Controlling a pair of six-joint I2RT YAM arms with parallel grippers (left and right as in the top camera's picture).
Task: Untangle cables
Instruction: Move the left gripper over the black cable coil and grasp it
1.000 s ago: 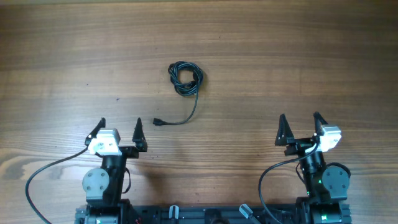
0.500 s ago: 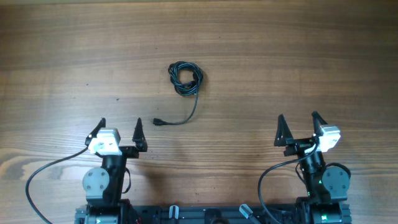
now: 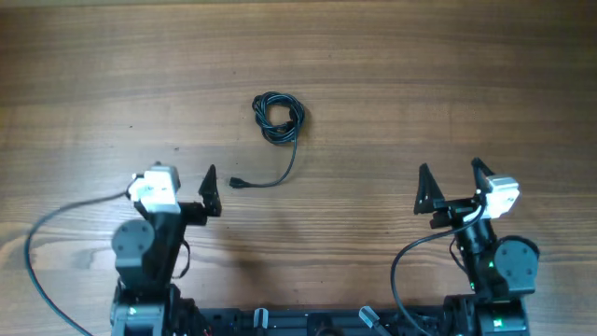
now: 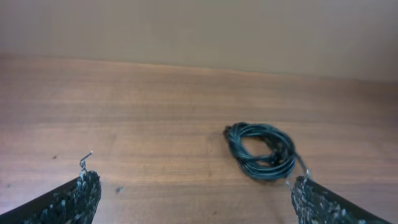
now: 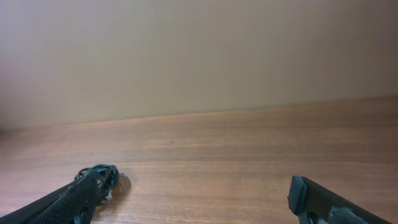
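Jaws stand wide apart on both arms, and nothing is held. On the left jaws, the stippled black fingers point(image 4: 71, 200) sit at the lower corners of the wrist view. The right jaws have similar pebbled fingers point(image 5: 314, 198). Both sets are clear of the work.

The plug point(image 3: 237, 183), small and black, lies near the left jaws' inner finger without touching it. From it a loose tail curves away to the cables point(image 3: 278, 119), a thin, black, limp cord wound into a small round bundle of overlapping turns. The bundle lies flat on the table point(image 3: 420, 75), between the arms and nearer the left. I cannot tell whether it is one cord or several.

The table is brown, smooth and wood-grained.

Assessment: the task is not begun. The bundle is intact, and gripping, drawing out and laying the cord straight all remain.
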